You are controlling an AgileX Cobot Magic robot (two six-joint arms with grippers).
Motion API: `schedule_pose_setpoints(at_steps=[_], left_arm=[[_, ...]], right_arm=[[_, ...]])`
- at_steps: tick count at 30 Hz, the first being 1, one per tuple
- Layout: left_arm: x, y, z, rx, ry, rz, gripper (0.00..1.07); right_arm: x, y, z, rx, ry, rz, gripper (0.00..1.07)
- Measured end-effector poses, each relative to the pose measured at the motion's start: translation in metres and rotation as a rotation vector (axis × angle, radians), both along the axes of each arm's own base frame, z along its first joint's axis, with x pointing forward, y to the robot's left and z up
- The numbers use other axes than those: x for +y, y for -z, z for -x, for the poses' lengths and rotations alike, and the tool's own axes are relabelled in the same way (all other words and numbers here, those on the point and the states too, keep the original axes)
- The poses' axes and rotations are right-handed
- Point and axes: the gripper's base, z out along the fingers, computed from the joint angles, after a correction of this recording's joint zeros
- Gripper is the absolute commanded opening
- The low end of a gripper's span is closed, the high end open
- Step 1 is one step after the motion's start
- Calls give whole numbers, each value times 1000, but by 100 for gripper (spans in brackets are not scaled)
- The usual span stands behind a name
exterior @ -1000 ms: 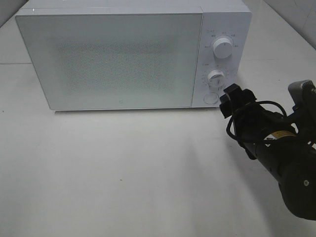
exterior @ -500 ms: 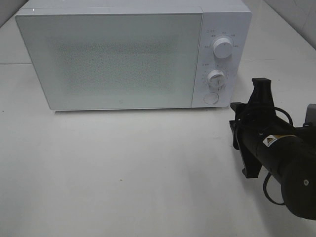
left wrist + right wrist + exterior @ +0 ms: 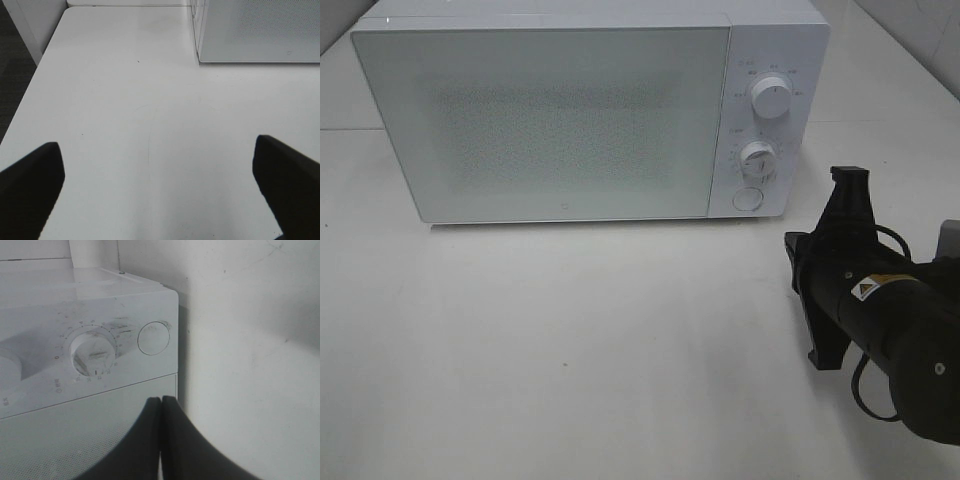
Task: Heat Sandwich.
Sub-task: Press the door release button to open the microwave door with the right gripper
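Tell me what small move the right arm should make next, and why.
Probably ease the shut right gripper forward to press the round button beside the lower dial. The microwave door is closed, no sandwich is in view, and the gripper's closed tips point toward that button, not yet touching it.

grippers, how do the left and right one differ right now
The left gripper is open, jaws wide apart; the right gripper is shut, jaws pressed together. The left gripper hangs over the table, with a corner of the microwave door ahead; the right gripper points at the microwave's control panel, near the round button. Shared: both are dark and hold nothing.
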Motion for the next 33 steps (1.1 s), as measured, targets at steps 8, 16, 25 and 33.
schedule_pose_setpoints(at_steps=[8,16,25,33], left_arm=[[0,0,0,0,0,0,98],[0,0,0,0,0,0,98],[0,0,0,0,0,0,98],[0,0,0,0,0,0,98]], right_arm=[[12,8,-12,9,-3,7,0],[15,7,-39,-23,-28,4,0],[13,20,-63,21,-32,4,0],[12,30,-81,26,-42,6,0]])
